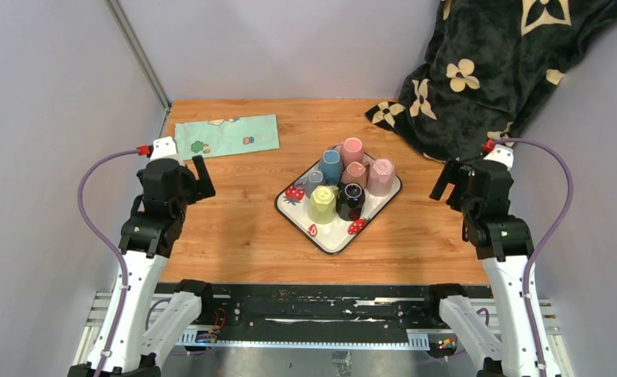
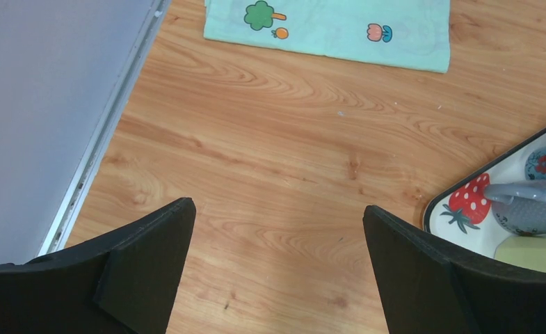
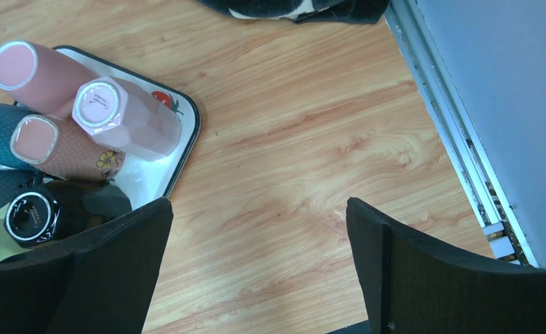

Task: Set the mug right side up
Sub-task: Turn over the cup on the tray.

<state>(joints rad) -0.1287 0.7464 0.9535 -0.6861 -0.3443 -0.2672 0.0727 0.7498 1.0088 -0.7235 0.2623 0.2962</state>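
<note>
Right gripper (image 1: 445,182): hanging released, jaws gaping, gripping nothing. Left gripper (image 1: 201,176): likewise gaping, empty. Strawberry tray (image 1: 332,239): sitting mid-table between both, carrying clustered mugs (image 1: 321,204), all standing bases-up, long axes vertical. Pale pink faceted mug (image 1: 381,176): occupying the tray's 2 o'clock corner, lying at 9 o'clock from the right gripper in the top view; right arm appearing the nearer to it.
</note>
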